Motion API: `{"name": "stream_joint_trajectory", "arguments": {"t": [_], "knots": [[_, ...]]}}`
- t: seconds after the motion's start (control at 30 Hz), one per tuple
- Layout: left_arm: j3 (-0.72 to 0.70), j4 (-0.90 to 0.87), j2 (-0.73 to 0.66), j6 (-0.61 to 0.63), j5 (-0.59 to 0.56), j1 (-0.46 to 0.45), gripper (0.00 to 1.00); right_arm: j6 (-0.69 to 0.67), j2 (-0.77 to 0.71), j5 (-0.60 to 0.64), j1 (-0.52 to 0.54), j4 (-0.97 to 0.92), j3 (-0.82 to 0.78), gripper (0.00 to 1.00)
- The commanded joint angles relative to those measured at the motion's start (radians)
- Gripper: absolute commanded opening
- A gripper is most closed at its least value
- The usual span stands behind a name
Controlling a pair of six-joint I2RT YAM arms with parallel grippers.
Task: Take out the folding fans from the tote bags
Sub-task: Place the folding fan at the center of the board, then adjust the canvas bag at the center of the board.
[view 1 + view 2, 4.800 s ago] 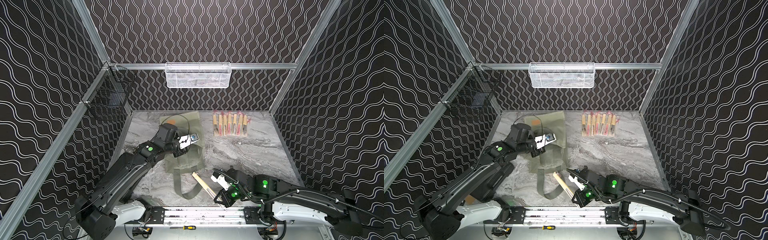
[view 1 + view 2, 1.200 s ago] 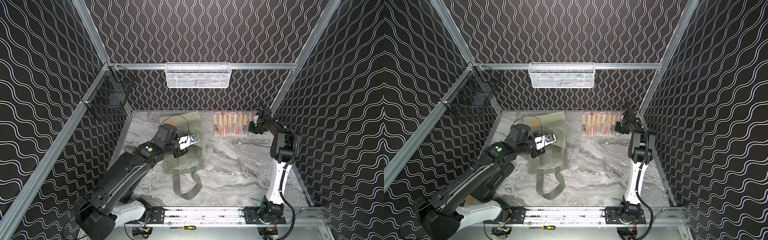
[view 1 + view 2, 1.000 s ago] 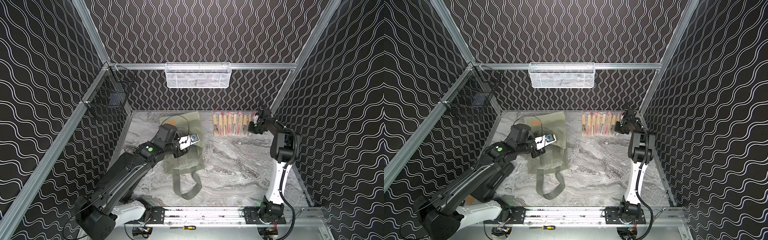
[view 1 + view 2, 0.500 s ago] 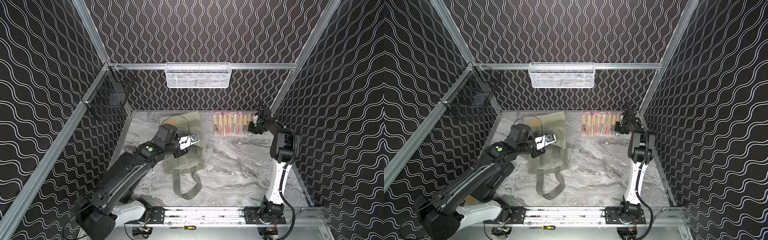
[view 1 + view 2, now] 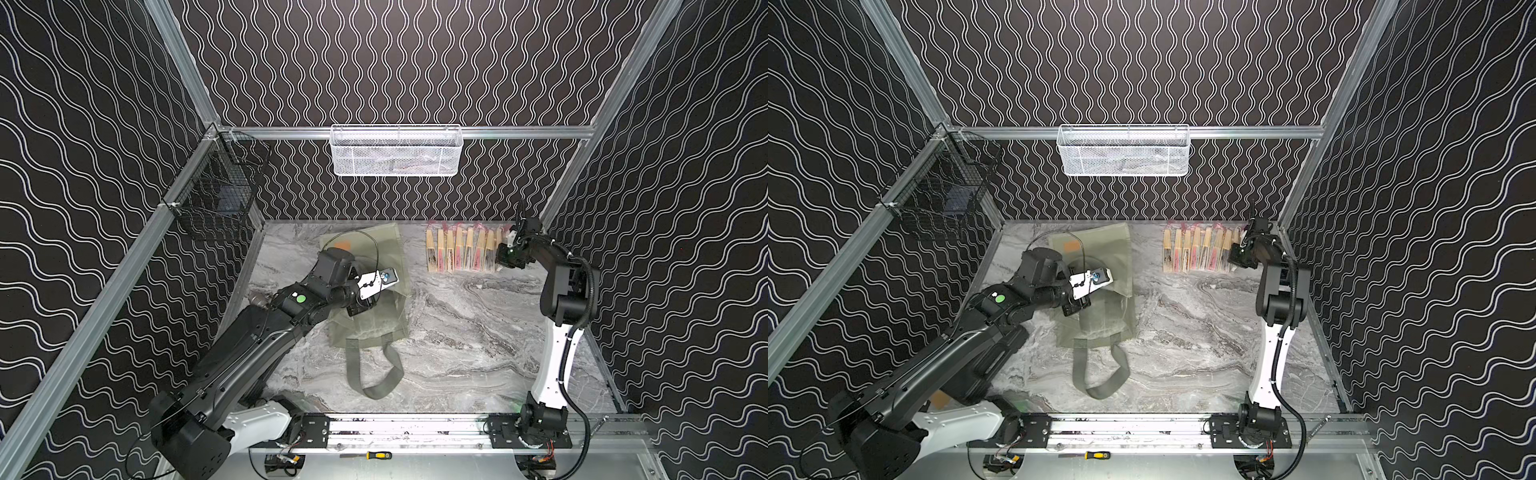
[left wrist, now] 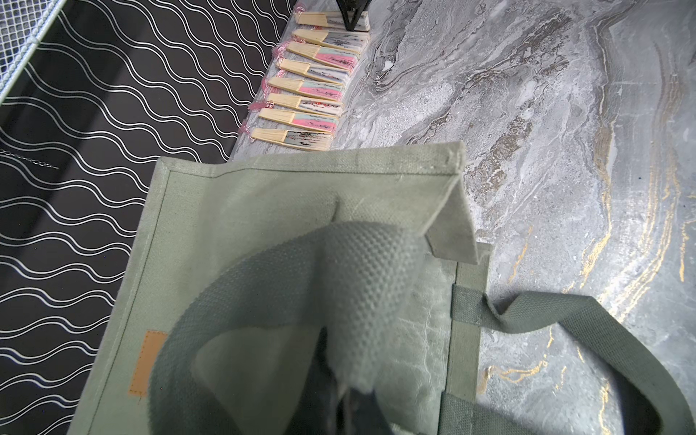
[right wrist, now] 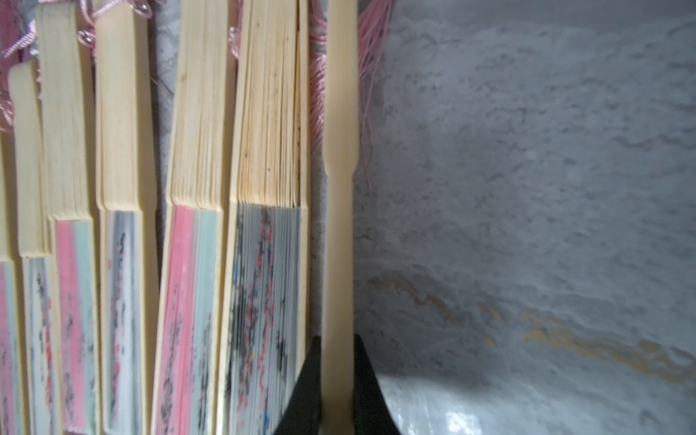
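On the tote bag (image 6: 263, 196) — orange patch (image 6: 147, 361)

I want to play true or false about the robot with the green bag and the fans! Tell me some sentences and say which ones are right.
1. The folding fans lie side by side in a row near the back wall. True.
2. The right gripper is empty. False: its jaws are closed on a fan at one end of the row.
3. The left gripper holds a strap of the tote bag. True.
4. The white mesh basket lies beside the fans. False: it hangs on the rail at the back wall, above them.
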Motion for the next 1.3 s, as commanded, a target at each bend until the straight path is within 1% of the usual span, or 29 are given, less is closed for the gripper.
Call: {"name": "stream_joint_trajectory", "arguments": {"t": [0.0,0.1,0.23,0.43,0.57,0.67,0.87,1.0,1.1,1.2,1.27], "knots": [[-0.002,0.047,-0.001,-0.007,0.008,0.000,0.00,0.007,-0.005,0.012,-0.001,-0.032,0.000,0.17],[-0.001,0.047,0.002,-0.007,0.009,-0.001,0.00,0.010,-0.011,0.017,-0.002,-0.029,-0.004,0.20],[-0.002,0.046,0.000,-0.007,0.009,0.000,0.00,0.013,-0.016,0.037,-0.001,-0.029,-0.004,0.27],[-0.002,0.047,-0.002,-0.008,0.007,-0.001,0.00,0.032,-0.034,0.077,-0.001,-0.022,-0.007,0.32],[-0.002,0.046,-0.002,-0.007,0.008,-0.001,0.00,0.050,-0.058,0.106,-0.001,-0.014,-0.015,0.40],[-0.001,0.046,-0.002,-0.007,0.008,-0.001,0.00,0.063,-0.084,0.130,-0.001,-0.003,-0.026,0.44],[-0.002,0.047,0.000,-0.007,0.007,-0.001,0.00,0.099,-0.150,0.118,0.001,0.013,-0.048,0.45],[0.001,0.044,0.002,-0.008,0.005,-0.001,0.00,0.143,-0.230,0.107,0.010,0.030,-0.081,0.45],[0.001,0.043,0.002,-0.007,0.005,0.000,0.00,0.172,-0.325,0.104,0.036,0.063,-0.137,0.45],[0.002,0.043,0.002,-0.007,0.002,0.000,0.00,0.224,-0.446,0.083,0.060,0.121,-0.233,0.43],[-0.002,0.045,0.003,-0.007,0.000,-0.003,0.00,0.263,-0.545,0.067,0.085,0.180,-0.330,0.42]]}}
